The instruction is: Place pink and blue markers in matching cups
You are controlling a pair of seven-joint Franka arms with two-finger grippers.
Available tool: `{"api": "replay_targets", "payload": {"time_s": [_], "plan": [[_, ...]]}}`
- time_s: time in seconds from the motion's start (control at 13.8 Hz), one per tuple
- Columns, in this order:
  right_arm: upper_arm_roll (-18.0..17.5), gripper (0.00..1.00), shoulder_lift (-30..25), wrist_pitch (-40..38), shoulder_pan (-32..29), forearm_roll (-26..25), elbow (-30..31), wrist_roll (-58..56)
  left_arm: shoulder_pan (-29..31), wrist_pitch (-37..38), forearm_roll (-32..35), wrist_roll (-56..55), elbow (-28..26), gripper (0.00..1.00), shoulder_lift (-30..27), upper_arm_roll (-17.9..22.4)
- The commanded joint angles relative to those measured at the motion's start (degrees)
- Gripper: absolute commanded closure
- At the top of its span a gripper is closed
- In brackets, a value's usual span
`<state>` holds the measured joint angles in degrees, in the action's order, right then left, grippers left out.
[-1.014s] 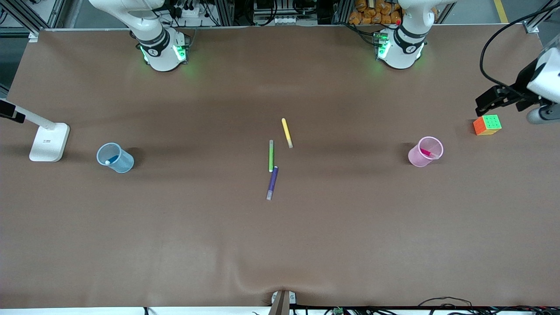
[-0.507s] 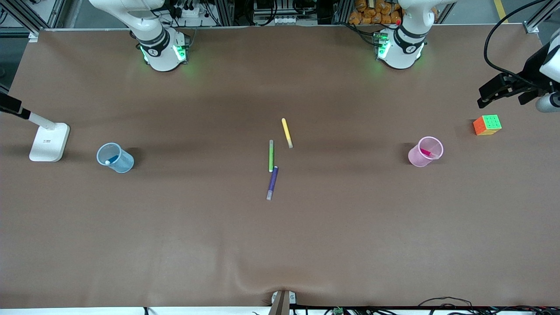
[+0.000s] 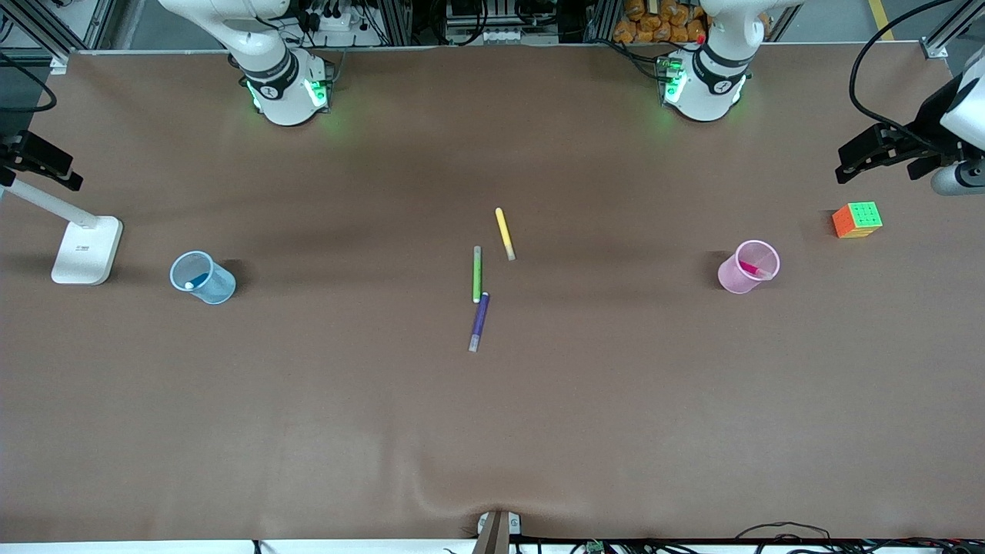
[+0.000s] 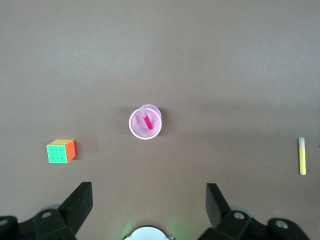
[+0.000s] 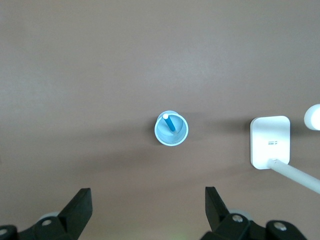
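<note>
The pale pink cup stands upright toward the left arm's end of the table with the pink marker inside it. Both also show in the left wrist view, the cup and the marker. The pale blue cup stands toward the right arm's end with the blue marker inside; the right wrist view shows this cup and marker. My left gripper is open and empty, high over the table's edge. My right gripper is open and empty, high over that end.
Yellow, green and purple pens lie mid-table. A colour cube sits beside the pink cup, under the left gripper. A white stand with a slanted arm sits beside the blue cup.
Both grippers have drawn back from the cups toward the robots' side, staying open. The cups, markers and pens have not moved.
</note>
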<state>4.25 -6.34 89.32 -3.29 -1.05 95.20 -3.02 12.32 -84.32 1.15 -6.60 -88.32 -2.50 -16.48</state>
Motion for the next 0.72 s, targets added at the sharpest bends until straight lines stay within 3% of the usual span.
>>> {"api": "replay_targets", "payload": {"time_s": [0.0,0.22,0.58,0.65], "plan": [[-1.18,0.00,1.58,-0.89,-1.37,-2.03,-3.42,-0.75,0.69,0.92,-0.71,0.89,1.57,0.00,0.03,-0.22],[-2.23,0.00,3.52,-1.78,-1.54,-2.29,-6.95,-0.67,0.69,0.74,-0.27,1.24,1.66,0.00,0.30,0.04],[-2.23,0.00,3.52,-3.10,-2.25,0.86,-7.04,-0.32,0.69,1.00,-0.71,1.24,1.22,0.00,-0.23,0.39],[-2.23,0.00,3.52,-3.01,-2.16,0.96,-7.04,-0.23,-2.27,1.35,-0.45,0.29,1.05,0.00,-0.84,2.48]]}}
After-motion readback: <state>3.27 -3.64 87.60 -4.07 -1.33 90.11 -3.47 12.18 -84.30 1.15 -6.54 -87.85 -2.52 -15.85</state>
